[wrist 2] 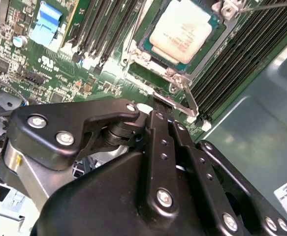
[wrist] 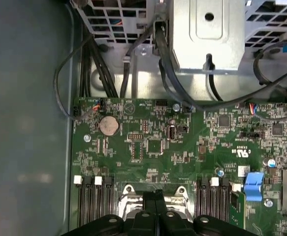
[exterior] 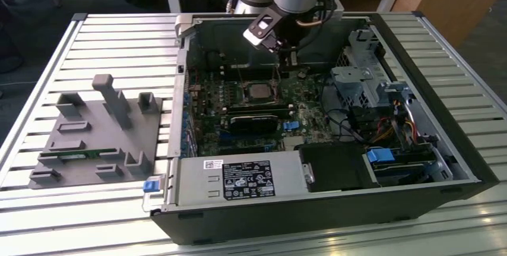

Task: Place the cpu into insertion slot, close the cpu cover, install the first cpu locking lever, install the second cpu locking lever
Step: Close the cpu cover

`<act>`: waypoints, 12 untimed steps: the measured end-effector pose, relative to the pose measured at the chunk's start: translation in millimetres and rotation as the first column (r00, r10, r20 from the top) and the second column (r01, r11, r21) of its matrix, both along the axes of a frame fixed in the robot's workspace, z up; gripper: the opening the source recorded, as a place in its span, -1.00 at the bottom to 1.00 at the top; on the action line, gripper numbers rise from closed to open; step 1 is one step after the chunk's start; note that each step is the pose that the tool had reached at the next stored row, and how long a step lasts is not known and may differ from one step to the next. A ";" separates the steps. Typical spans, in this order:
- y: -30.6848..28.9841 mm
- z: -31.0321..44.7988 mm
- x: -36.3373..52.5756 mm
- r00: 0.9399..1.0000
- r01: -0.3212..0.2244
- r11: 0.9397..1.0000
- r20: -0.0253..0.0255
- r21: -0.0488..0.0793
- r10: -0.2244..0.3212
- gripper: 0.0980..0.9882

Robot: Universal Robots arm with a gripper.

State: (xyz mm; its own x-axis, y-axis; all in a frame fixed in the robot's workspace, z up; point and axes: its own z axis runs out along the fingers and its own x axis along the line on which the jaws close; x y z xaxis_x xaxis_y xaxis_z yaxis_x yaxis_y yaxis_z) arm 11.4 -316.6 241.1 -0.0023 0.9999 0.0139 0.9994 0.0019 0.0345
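Note:
The cpu (wrist 2: 180, 32) lies flat in its socket on the green motherboard (wrist: 148, 147), its pale metal top showing; in the exterior view the cpu (exterior: 257, 91) sits mid-board. A thin metal frame part, the cpu cover (wrist 2: 182, 88), runs along the socket edge nearest my fingers; I cannot tell if it lies flat or stands raised. A thin lever rod (wrist 2: 269, 6) crosses beyond the socket. My gripper (wrist 2: 160, 110) is shut with nothing between its fingers, its tip right at that cover edge. The gripper (wrist: 155, 195) hangs over the socket frame, and the gripper (exterior: 287, 60) is low inside the case.
The open computer case (exterior: 467, 167) lies on a slatted table. A power supply (exterior: 230, 179) fills the near side, and a drive cage (exterior: 357, 84) with cables is on the exterior view's right. Memory slots (wrist: 91, 201) flank the socket. A grey fixture plate (exterior: 95, 131) sits outside the case.

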 end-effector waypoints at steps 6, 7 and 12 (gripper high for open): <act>0.0 -1.8 -5.3 1.000 0.000 1.000 0.000 0.000 0.000 -0.98; 0.0 -2.5 -5.7 1.000 0.000 1.000 0.000 0.000 0.000 -0.98; -0.3 -7.7 -8.5 1.000 0.000 1.000 -0.001 0.000 0.000 -0.98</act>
